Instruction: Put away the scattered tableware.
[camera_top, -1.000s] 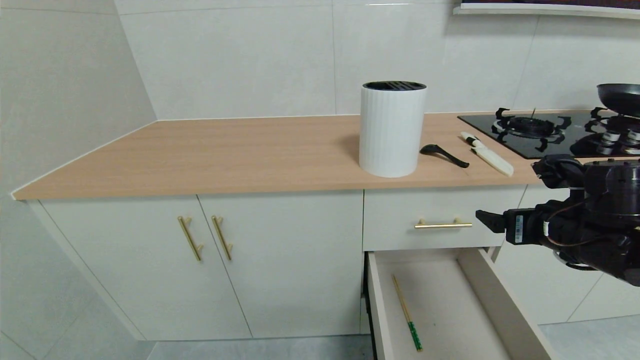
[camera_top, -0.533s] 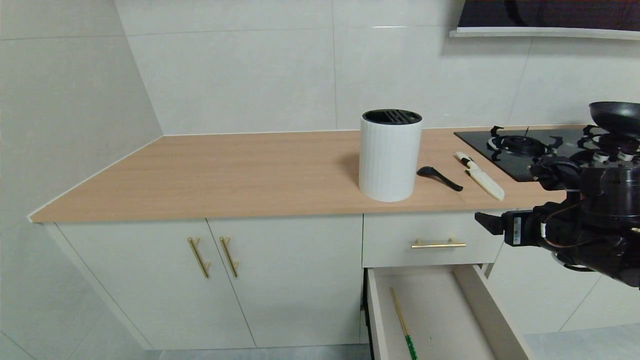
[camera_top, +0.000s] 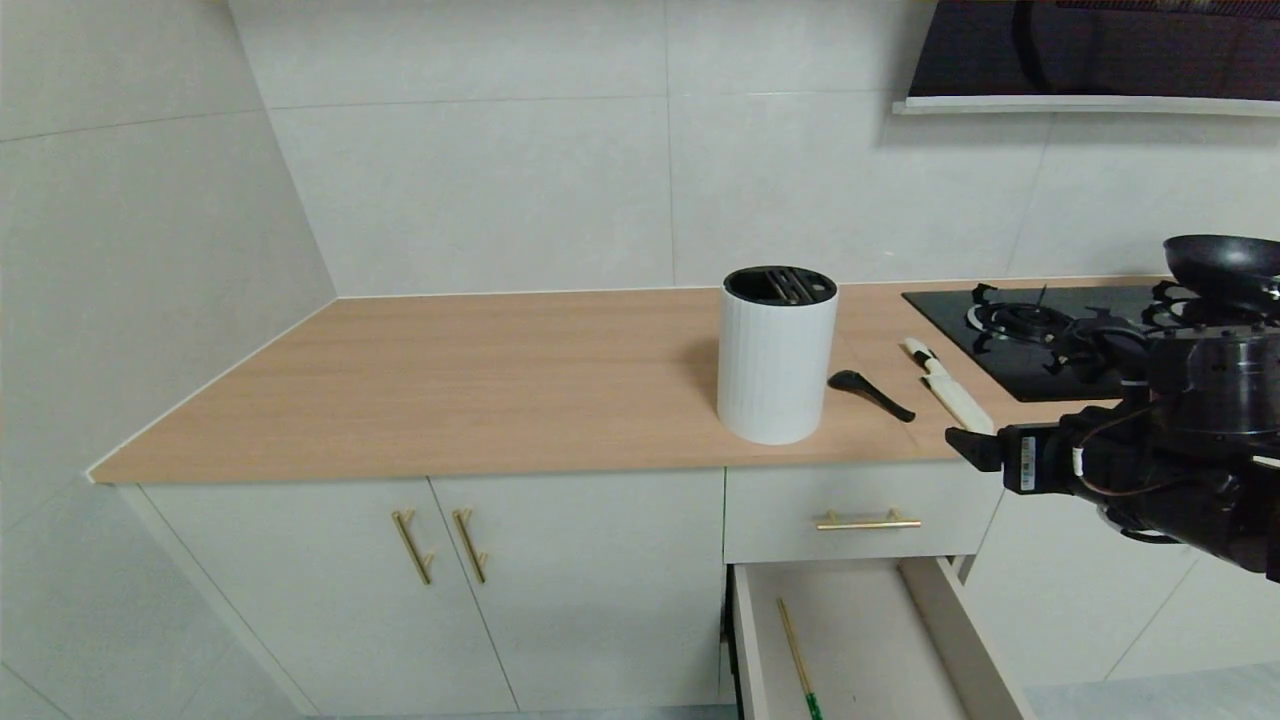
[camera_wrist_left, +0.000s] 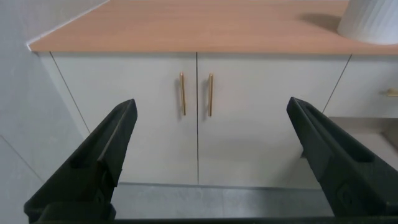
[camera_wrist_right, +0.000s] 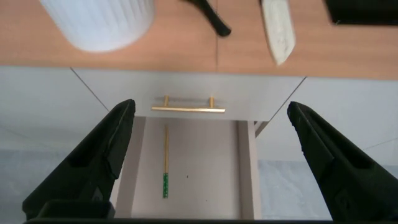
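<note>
A black spoon and a white-bladed knife lie on the wooden countertop, just right of a white ribbed utensil holder. Below them the lower drawer stands pulled out, with a pair of green-tipped chopsticks inside. My right gripper hangs open in front of the counter edge, right of the drawers and empty. The right wrist view looks down on the holder, spoon, knife and chopsticks. My left gripper is open in front of the cabinet doors.
A gas hob with a black pan sits at the counter's right end, under a range hood. A closed drawer with a gold handle is above the open one. Double doors fill the left cabinet.
The head camera has tilted upward, so the counter and drawers sit lower in the picture. The tableware has not moved on the counter.
</note>
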